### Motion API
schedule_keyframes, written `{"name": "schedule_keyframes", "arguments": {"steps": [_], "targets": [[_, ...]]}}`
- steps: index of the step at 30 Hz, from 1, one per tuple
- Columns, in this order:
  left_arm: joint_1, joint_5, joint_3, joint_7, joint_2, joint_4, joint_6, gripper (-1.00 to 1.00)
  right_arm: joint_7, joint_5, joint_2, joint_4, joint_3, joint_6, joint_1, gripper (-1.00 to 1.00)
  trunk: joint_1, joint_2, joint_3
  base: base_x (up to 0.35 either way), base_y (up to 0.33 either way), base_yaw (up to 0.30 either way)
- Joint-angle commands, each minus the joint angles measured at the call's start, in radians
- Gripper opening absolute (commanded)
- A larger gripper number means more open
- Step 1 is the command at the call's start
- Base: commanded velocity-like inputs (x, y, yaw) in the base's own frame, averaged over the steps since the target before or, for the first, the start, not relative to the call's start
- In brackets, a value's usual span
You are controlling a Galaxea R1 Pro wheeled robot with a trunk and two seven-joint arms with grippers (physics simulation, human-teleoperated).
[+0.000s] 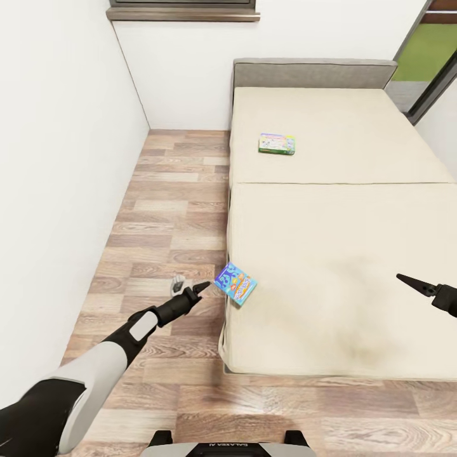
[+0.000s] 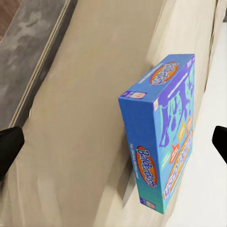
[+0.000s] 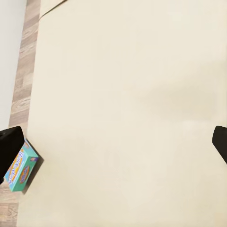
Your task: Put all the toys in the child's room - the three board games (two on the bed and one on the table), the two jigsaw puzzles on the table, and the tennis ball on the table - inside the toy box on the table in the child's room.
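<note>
Our left gripper (image 1: pixel 202 289) sits spread apart, just short of the blue game box (image 1: pixel 235 284) at three o'clock on the bed (image 1: pixel 330 254) edge; our right gripper (image 1: pixel 406 280) hovers spread too.

The blue board game box (image 2: pixel 161 137) at the bed's edge carries the name "Balderdash" in an orange oval logo, readable on its narrow side and repeated on its cover in the left wrist view. Print on the second game box (image 1: pixel 277 144), farther up the bed, is too small to read. Lettering on the robot's base (image 1: pixel 223 447) is partly cut off, apparently "GALAXEA AI".
</note>
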Motion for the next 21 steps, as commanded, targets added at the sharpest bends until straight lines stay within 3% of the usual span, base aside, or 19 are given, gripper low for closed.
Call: {"name": "schedule_keyframes", "arguments": {"steps": [1,21], "targets": [[-0.001,0.009,-0.002,0.0,0.004,0.0,0.007,1.0,0.0,-0.005,0.0,0.0,-0.001,0.007,-0.001,1.0,0.0,0.0,0.0,0.0,0.0,-0.001],[-0.022,0.016,0.001,0.098,0.032,-0.001,-0.009,1.0,0.001,-0.005,0.0,0.0,-0.002,0.007,-0.001,1.0,0.0,0.0,0.0,0.0,0.0,0.0]]}}
